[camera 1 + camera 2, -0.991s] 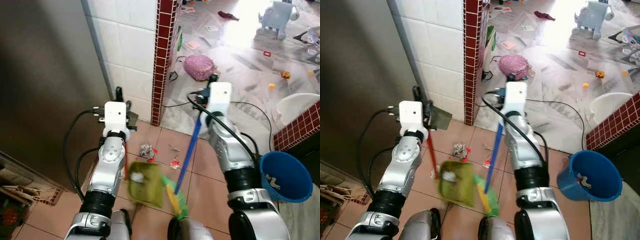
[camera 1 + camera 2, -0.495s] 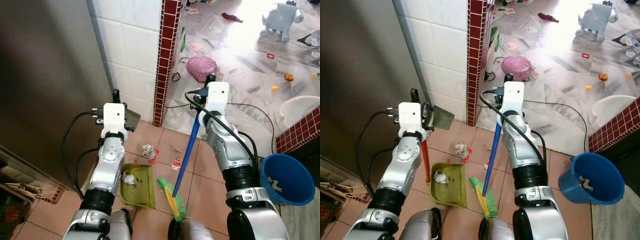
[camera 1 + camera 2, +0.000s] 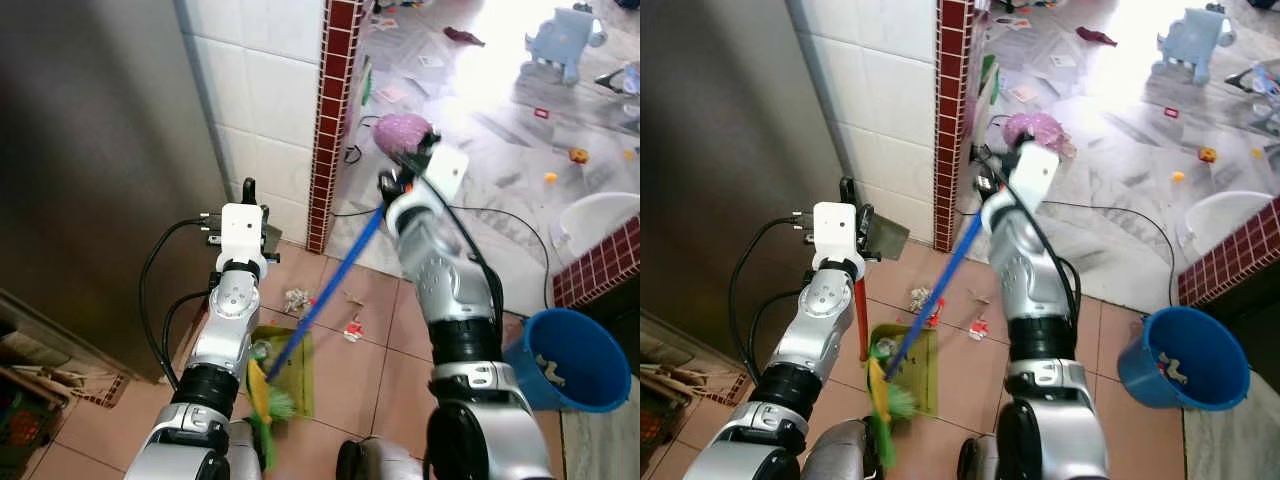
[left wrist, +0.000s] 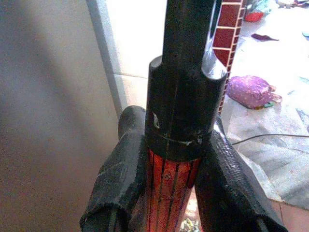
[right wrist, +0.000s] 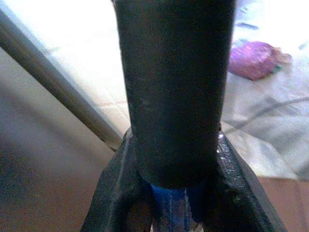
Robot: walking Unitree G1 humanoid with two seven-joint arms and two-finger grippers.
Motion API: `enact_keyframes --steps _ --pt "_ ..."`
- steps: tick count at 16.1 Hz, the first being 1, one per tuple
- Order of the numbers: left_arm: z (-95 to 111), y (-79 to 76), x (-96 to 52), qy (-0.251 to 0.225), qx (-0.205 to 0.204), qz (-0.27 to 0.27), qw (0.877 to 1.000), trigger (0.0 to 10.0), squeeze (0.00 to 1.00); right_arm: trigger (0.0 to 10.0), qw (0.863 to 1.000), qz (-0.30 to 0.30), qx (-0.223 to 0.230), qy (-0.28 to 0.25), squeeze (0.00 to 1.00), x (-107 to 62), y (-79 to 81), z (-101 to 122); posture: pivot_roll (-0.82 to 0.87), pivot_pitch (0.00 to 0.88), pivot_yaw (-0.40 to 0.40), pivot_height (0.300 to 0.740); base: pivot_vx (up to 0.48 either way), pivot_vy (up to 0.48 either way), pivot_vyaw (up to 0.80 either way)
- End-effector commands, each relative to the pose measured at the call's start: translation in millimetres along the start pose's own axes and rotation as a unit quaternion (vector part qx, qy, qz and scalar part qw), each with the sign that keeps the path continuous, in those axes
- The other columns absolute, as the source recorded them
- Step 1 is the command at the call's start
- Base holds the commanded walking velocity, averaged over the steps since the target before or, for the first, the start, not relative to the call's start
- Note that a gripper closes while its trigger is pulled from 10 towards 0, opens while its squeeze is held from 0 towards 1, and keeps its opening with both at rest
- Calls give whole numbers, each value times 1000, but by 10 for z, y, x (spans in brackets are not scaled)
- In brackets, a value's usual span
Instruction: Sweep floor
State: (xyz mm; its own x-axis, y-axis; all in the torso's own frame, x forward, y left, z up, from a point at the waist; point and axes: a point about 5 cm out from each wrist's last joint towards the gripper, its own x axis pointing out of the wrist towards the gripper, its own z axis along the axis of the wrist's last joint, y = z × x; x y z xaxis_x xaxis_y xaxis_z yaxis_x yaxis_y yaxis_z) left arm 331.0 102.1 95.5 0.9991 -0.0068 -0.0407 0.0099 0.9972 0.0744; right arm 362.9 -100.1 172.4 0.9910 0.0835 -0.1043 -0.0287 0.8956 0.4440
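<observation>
on the tiled floor the right tool grips the light, stiff broom and the left tool grips the dustpan by its red stick.

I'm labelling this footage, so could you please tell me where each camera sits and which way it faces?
Left eye view: on the head, looking forward and down at the tiled floor; both silver arms, the dustpan and the broom show.
Right eye view: its stereo twin, same scene, with the bucket.
Left wrist view: on the left wrist, looking along the left gripper, shut on the dustpan's red handle.
Right wrist view: on the right wrist, looking along the right gripper, shut on the broom.
Both wrist views share the purple bag.
</observation>
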Motion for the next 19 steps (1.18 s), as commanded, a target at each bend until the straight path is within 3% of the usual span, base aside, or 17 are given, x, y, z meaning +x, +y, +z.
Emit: enact_keyframes --steps 1,2,3,5,7,9,11,12,14,17,19 --pt "-163 -118 -51 45 -34 -20 998 10000 0 10000 997 41 60 -37 0 -9 152 208 -46 75 -47 740 0 0 0" --pt "-163 -115 -46 44 -34 -20 998 10000 0 10000 996 60 41 -53 0 -17 209 287 -45 75 -44 740 0 0 0" --pt "-149 -88 -29 42 -34 -18 998 10000 0 10000 983 135 -74 -105 0 -52 394 538 -47 89 -38 740 0 0 0" --pt "-115 -56 -17 37 -38 -16 998 10000 0 10000 960 172 -146 -163 0 -108 456 759 -48 83 -34 740 0 0 0" --pt "-49 -27 -11 24 -39 -19 999 10000 0 10000 935 175 -219 -216 0 -148 405 970 -51 82 -34 740 0 0 0" --pt "47 21 -16 7 -51 -22 998 10000 0 10000 916 138 -284 -249 0 -165 201 1051 -49 79 -33 740 0 0 0" --pt "117 54 -36 -4 -54 -24 998 10000 0 10000 917 111 -297 -242 0 -169 31 986 -47 79 -33 740 0 0 0" --pt "221 87 -83 -21 -62 -31 997 10000 0 10000 916 82 -324 -222 0 -200 -162 787 -42 76 -29 740 0 0 0" --pt "335 104 -167 -41 -76 -48 995 10000 0 10000 917 44 -346 -195 0 -259 -366 525 -40 73 -27 740 0 0 0" --pt "400 108 -301 -58 -62 -73 994 10000 0 10000 928 -1 -339 -157 0 -303 -536 294 -39 65 -22 740 0 0 -460" --pt "362 130 -363 -50 -62 -84 993 10000 0 10000 930 -8 -335 -148 0 -313 -567 216 -39 62 -14 740 0 0 -800"
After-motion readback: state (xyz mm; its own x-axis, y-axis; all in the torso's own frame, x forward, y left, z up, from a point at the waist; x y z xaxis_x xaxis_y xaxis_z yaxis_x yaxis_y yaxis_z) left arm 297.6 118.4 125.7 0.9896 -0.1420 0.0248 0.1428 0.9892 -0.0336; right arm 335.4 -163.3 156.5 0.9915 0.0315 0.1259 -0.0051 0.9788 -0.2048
